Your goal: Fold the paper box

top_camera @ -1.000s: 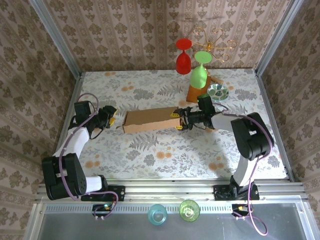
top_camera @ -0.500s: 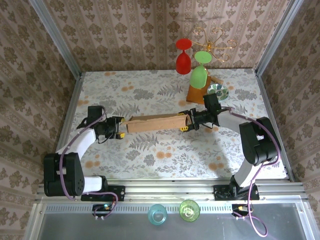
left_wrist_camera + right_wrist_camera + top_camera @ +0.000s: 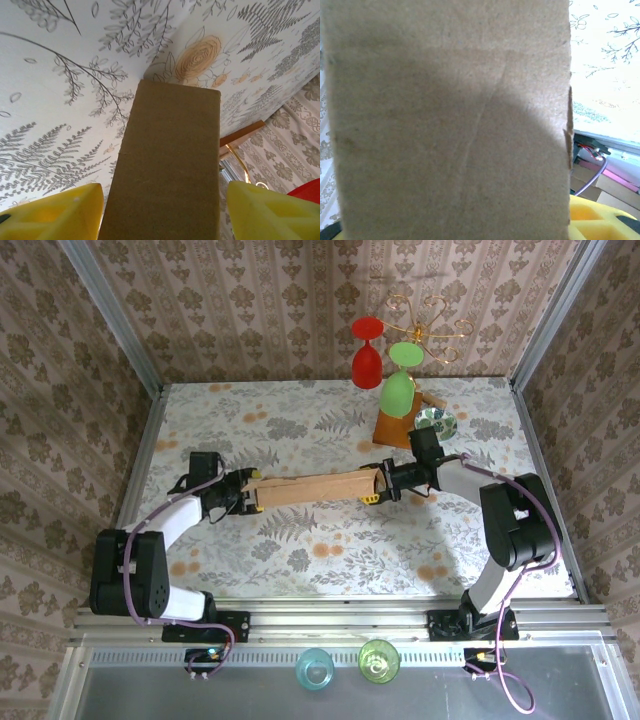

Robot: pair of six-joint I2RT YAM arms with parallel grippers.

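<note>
- From the top camera, we see the paper box (image 3: 310,486) as a long, narrow, folded-up strip across the middle of the desk (image 3: 300,560), running left to right with one arm at each end.
- The left tool (image 3: 248,497) meets its left end and the right tool (image 3: 374,484) its right end. We read this as bracing the box from both ends so the panels keep their creases. We cannot tell whether it rests on the desk or hangs just above it.
- Past the right end stands a wooden stand (image 3: 392,428), with a red glass (image 3: 367,360) and a green glass (image 3: 397,390) by it, all apart from the box.
- In the left wrist view, the cardboard runs away from the camera between two yellow fingers (image 3: 55,215). One sits just beside the box and a slim gap shows at the other, so we take this tool to be apart, straddling the end rather than pinching it.
- In the right wrist view, cardboard takes up most of the frame, and a yellow finger (image 3: 600,217) sits hard against its right edge. We judge this tool clamped on the box, acting as the anchor.
</note>
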